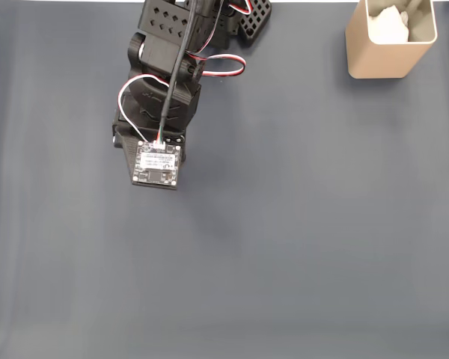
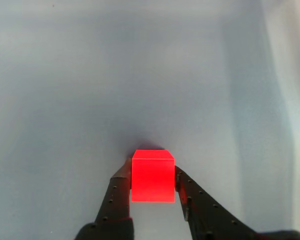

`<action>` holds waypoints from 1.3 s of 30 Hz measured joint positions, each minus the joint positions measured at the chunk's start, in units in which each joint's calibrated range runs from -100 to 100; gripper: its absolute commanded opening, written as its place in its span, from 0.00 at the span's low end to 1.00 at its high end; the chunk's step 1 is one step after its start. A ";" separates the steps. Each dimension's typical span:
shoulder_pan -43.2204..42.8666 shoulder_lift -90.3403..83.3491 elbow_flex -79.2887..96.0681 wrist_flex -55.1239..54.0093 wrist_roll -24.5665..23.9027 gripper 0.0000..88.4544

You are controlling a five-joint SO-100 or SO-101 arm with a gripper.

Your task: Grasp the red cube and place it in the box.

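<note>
Now pincer (image 2: 152, 172) clamped on red cube (image 2: 152, 175); box (image 1: 389, 45) far off, top right of fixed view.

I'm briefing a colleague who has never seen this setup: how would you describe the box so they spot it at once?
Start from the dark grey table in the fixed view and look to its top right corner, well away from the black arm at top left. There stands the box, a tall beige container with rounded corners. White paper-like stuff shows inside its open top.
</note>
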 measured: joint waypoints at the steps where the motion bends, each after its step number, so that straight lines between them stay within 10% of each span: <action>1: -0.15 0.00 -0.09 0.08 -0.05 0.03; 15: -1.20 -0.09 -2.09 2.03 -0.68 0.00; 39: -19.54 -17.48 -24.59 35.34 -9.08 0.00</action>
